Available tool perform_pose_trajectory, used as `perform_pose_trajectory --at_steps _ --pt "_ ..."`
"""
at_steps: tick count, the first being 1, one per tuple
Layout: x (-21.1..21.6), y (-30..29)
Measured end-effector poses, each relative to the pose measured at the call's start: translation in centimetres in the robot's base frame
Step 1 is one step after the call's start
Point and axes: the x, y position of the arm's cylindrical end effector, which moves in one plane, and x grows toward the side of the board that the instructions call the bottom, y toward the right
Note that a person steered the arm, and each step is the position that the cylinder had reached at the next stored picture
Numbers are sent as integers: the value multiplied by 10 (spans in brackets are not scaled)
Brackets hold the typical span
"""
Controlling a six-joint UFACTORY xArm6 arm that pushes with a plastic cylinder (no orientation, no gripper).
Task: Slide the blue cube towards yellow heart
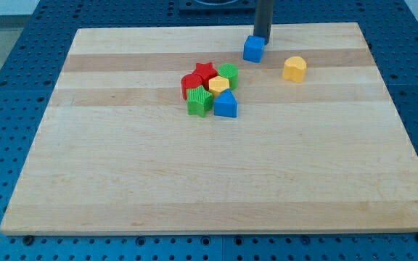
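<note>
The blue cube (253,48) sits near the view's top, a little right of centre, on the wooden board (194,174). The yellow heart (294,69) lies to its right and slightly lower, a short gap away. My tip (261,40) is at the cube's upper right edge, touching or almost touching it, on the side away from the view's bottom. The dark rod rises from there out of the view's top.
A tight cluster lies left of and below the cube: a red star (205,71), a red block (191,83), a green cylinder (228,74), a small yellow block (218,85), a green block (199,102) and a blue block (226,104).
</note>
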Motion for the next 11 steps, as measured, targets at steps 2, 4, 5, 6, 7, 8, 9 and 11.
perform_pose_trajectory --at_steps 2,4,5,6,7,8,9,11 --pt "3 -26" --pt "3 -54" --pt "3 -73" --pt "5 -72" --pt "11 -51" --pt "14 -31" --pt "14 -28" --pt "16 -20"
